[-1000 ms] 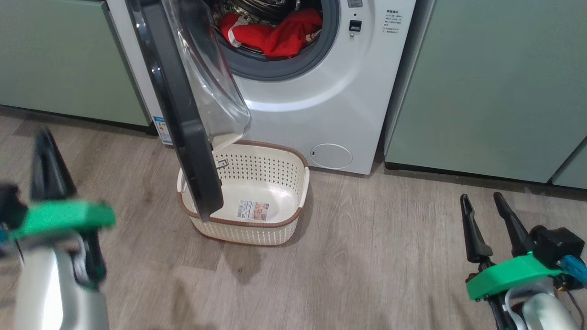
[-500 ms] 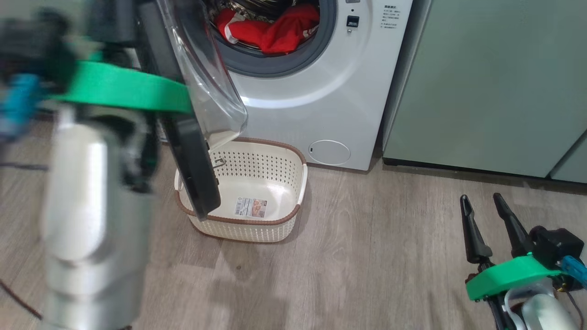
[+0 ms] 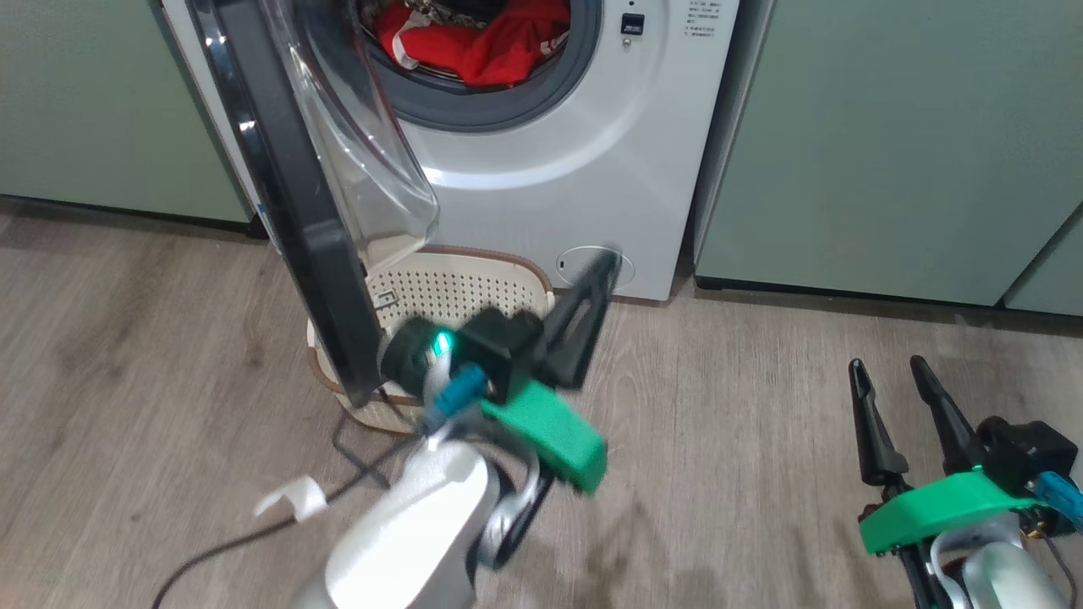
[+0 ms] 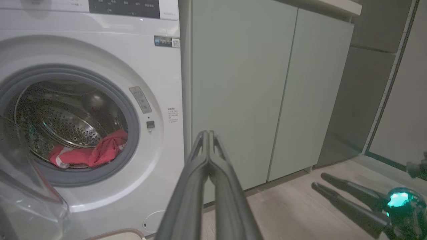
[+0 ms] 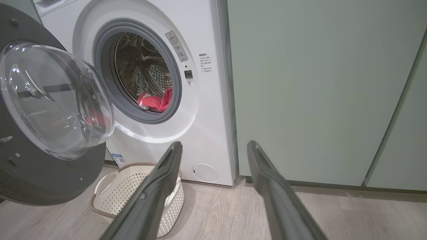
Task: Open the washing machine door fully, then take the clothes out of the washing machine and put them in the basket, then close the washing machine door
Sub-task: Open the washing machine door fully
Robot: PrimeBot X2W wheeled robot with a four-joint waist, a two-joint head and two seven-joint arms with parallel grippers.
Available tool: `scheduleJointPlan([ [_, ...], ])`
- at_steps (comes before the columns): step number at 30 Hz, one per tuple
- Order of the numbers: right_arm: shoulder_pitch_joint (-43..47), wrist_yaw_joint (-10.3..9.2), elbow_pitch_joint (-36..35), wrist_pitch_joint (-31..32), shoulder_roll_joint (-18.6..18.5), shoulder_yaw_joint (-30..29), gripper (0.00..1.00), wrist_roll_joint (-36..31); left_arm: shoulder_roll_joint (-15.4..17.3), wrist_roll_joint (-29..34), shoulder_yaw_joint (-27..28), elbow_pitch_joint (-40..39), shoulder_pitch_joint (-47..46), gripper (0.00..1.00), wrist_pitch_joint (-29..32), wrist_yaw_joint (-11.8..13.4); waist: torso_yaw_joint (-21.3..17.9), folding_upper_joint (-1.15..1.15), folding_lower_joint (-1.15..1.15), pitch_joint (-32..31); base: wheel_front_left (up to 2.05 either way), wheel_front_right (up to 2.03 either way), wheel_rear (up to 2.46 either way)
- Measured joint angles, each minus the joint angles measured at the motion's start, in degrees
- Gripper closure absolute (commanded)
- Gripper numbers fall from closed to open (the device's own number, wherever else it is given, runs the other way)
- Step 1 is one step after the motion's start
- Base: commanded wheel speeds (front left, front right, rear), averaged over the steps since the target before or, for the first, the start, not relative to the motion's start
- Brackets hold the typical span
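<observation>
Left gripper (image 3: 602, 269) was squeezed tight shut, with its two dark fingers pressed together and nothing between them. It hung in the air over the right side of the basket (image 3: 499, 258). Its tips pointed up at the bottom of the washing machine (image 3: 550, 169), in front of the round cap (image 5: 205, 172) low down on the white front. It looked blurry in the head view.

The right gripper (image 3: 888, 365) was low on the right, over the wood floor (image 3: 761, 474), well apart from the machine. Its fingers were spread wide and held nothing.

The washing machine door (image 3: 288, 194) stood open. It stuck out from the left side of the machine, toward the robot. Its black rim and clear glass bowl hung over the left part of the basket. The basket sat on the floor just in front of the machine, below the round hole. In the head view its left part was hidden behind the door.

Red clothes (image 3: 474, 42) lay inside the steel drum (image 4: 66, 123), down at the bottom, close to the grey ring (image 5: 175, 100) around the hole. A bit of white showed on the red clothes. Pale green cabinets (image 3: 888, 144) stood on both sides of the machine.
</observation>
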Motion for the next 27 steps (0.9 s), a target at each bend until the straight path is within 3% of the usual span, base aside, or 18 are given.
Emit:
scheduleJointPlan([
  [7, 0.0, 0.0, 0.0, 0.0, 0.0, -0.1, 0.0, 0.3, 0.2, -2.0, -0.8, 11.7, 3.3, 1.0, -4.6, 2.0, -0.2, 0.0, 0.0, 0.5, 0.0, 0.0, 0.0],
  [16, 0.0, 0.0, 0.0, 0.0, -0.1, -0.6, 0.0, 0.4, 2.2, -3.8, 7.7, 23.7, 2.5, 1.0, -8.0, 3.2, 0.7, 0.0, 0.0, 1.1, 0.0, 0.0, 0.0],
  [27, 0.0, 0.0, 0.0, 0.0, -0.2, 0.0, 0.0, 0.4, 2.6, -1.1, 15.4, 24.7, 1.4, 1.0, -8.4, 1.9, 2.0, 0.0, 0.0, 1.5, 0.0, 0.0, 0.0],
])
